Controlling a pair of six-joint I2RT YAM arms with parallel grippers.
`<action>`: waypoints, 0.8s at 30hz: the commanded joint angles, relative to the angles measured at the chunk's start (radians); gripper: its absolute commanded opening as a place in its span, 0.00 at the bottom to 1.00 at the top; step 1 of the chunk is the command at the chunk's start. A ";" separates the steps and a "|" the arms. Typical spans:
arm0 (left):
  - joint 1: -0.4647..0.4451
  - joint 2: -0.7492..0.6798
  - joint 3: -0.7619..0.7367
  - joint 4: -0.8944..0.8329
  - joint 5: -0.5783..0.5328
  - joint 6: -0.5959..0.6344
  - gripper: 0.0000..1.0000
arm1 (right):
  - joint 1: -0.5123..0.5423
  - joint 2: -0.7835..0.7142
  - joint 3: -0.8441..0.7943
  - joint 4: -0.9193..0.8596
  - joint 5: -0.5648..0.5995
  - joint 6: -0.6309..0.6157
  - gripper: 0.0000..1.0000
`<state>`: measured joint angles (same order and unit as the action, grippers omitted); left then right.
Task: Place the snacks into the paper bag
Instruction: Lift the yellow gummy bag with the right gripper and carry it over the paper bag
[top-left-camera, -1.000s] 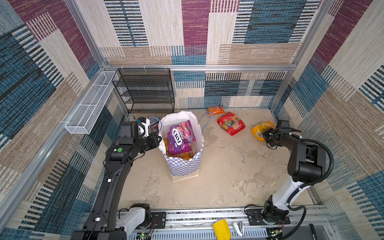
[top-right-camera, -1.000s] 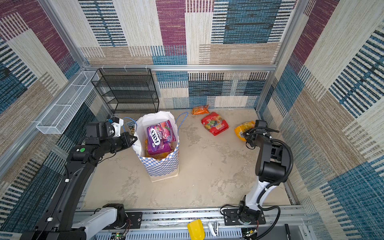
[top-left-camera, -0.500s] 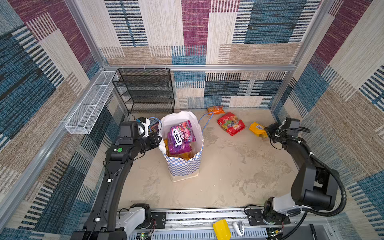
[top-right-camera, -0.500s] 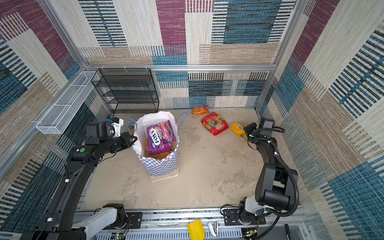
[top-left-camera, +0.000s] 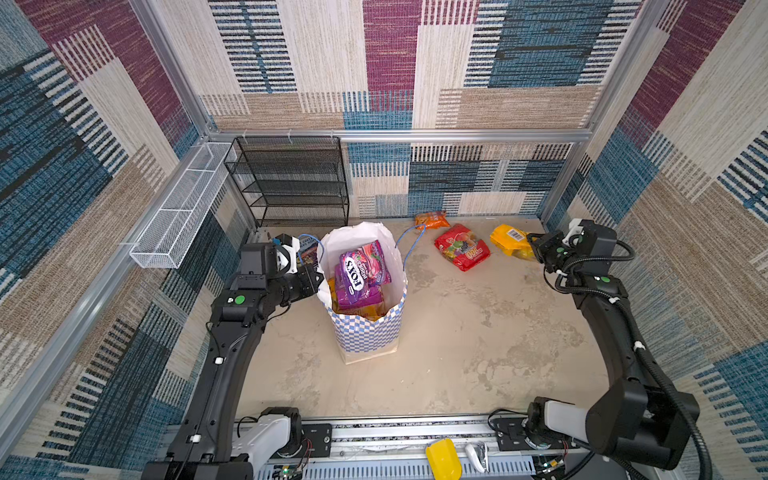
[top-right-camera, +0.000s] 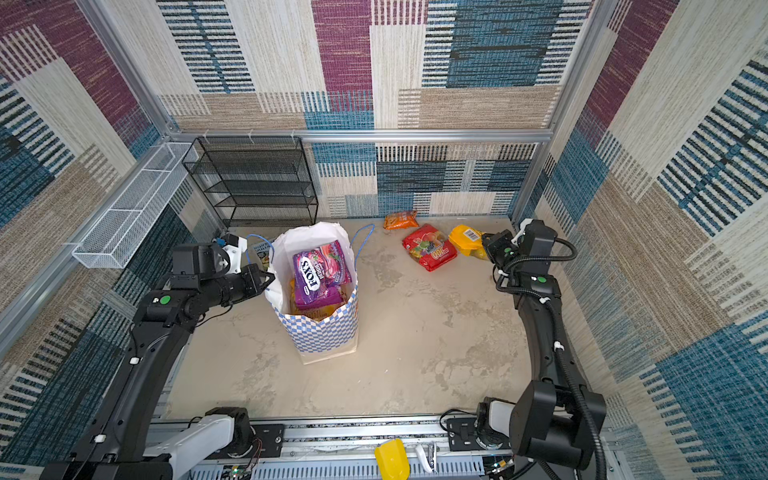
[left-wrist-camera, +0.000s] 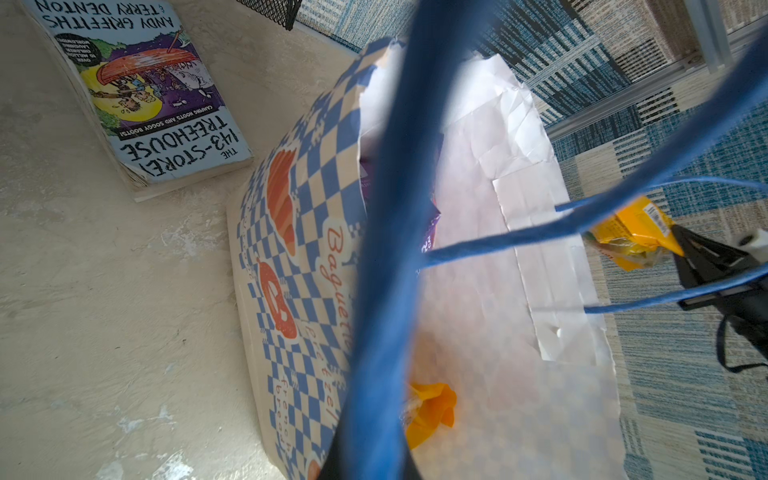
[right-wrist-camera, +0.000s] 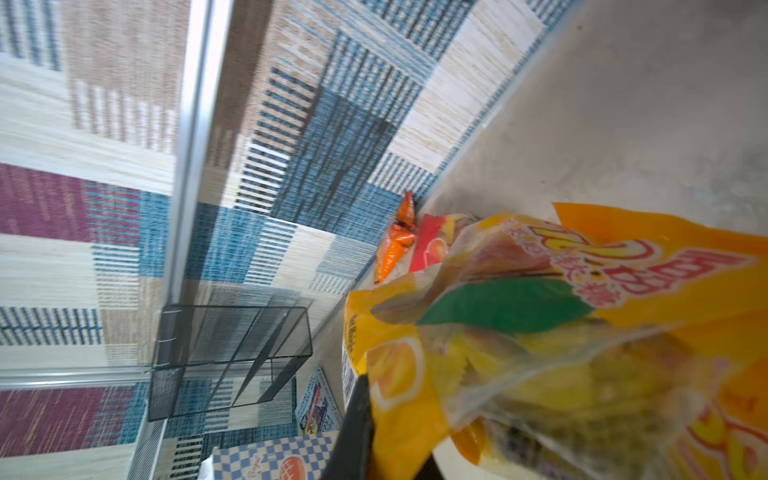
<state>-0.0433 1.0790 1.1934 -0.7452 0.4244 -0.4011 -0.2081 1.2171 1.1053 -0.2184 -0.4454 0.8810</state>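
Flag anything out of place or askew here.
A book lies flat beside the paper bag; it is no snack. The bag's white rim is crumpled and uneven, and the purple packet inside stands tilted.

Left claw (top-left-camera: 318, 280) sits at the left-side rim of the tall blue-and-white checked paper bag (top-left-camera: 368, 332). The bag stands upright on the beige mottled table (top-left-camera: 457, 332), immediately right of this claw.

In the bag, the purple crinkly plastic packet (top-left-camera: 363, 270) lies on top of a pale orange plastic packet (top-left-camera: 361, 311).

The flat blue-grey paperback book (top-left-camera: 307, 255) lies on the table just behind the left claw, between it and the black wire-mesh shelf rack (top-left-camera: 291, 183). The white wire basket (top-left-camera: 178, 216) is on the side wall, left of this claw.

Right claw (top-left-camera: 536, 249) has the yellow crinkly plastic packet (top-left-camera: 509, 241) at its tip, on its left. The red plastic packet (top-left-camera: 461, 249) is just beside the yellow one, further left. The small orange plastic packet (top-left-camera: 432, 219) is behind the red one, by the back wall. All three lie between the bag and the right claw.
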 joint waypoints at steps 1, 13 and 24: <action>0.002 -0.004 0.002 0.061 0.026 -0.004 0.00 | 0.046 -0.045 0.078 0.065 -0.003 -0.023 0.00; 0.002 0.001 0.002 0.061 0.024 -0.004 0.00 | 0.411 0.013 0.446 -0.014 0.049 -0.057 0.00; 0.002 0.006 0.000 0.061 0.017 -0.004 0.00 | 0.837 0.216 0.734 -0.077 0.162 -0.155 0.00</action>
<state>-0.0433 1.0855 1.1931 -0.7448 0.4244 -0.4011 0.5720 1.3983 1.7977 -0.3370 -0.3241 0.7776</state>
